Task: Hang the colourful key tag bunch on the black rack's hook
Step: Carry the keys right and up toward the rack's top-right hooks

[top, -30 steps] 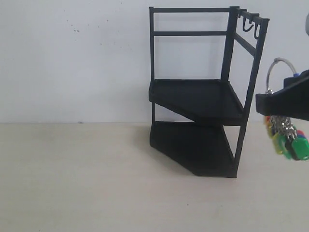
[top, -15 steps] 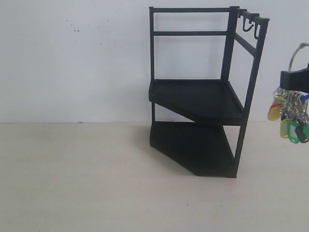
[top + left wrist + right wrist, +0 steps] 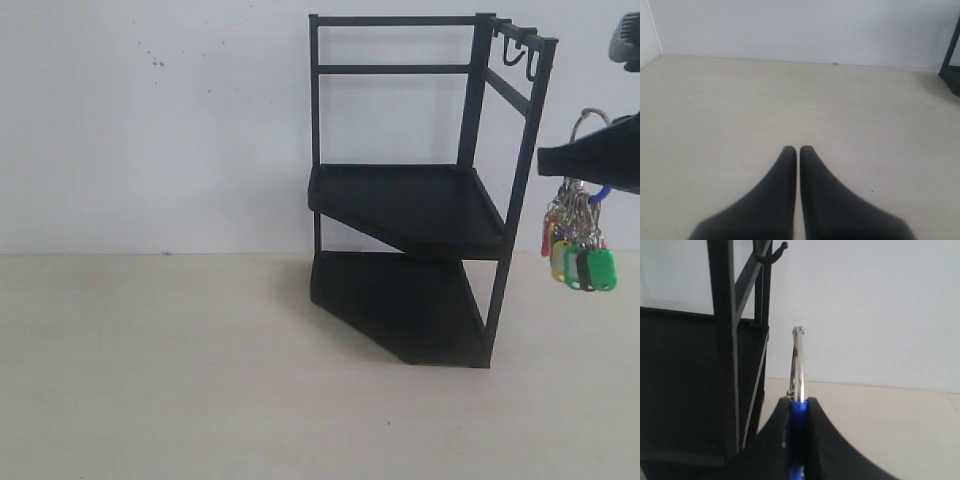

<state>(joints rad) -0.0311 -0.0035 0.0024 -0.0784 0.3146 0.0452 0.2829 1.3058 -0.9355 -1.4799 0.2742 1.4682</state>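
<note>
Right gripper (image 3: 582, 158) sits in the air to the right of the black rack (image 3: 410, 205), clear of its frame. Its jaws are pinched nearly shut on the top of the colourful key tag bunch (image 3: 578, 258). The right wrist view shows the fingertips (image 3: 785, 412) squeezing the blue loop (image 3: 799, 412), with the metal ring (image 3: 798, 360) standing straight up out of the grip, seen edge-on. The tags hang below the jaws in a tight vertical cluster, well off the table (image 3: 200, 380), so the long axis of the bunch is plumb. Key relation: the two small hooks (image 3: 522, 60) on the rack's top right rail lie above the ring's crown and to the gripper's left in the exterior view. The wrist view gives the same reading, with one hook (image 3: 771, 252) high and off to the side of the ring. Judgement: the bunch is lifted but not yet hung. The next move needs a rise, then a sideways approach toward the rail so the open ring passes over a hook tip. The ring's plane may need turning to meet it. Left gripper (image 3: 798, 151) has its fingers pressed together with nothing between them, low over bare table, with only a corner of the rack in its view. The right arm is plainly the nearer one and carries the load.
</note>
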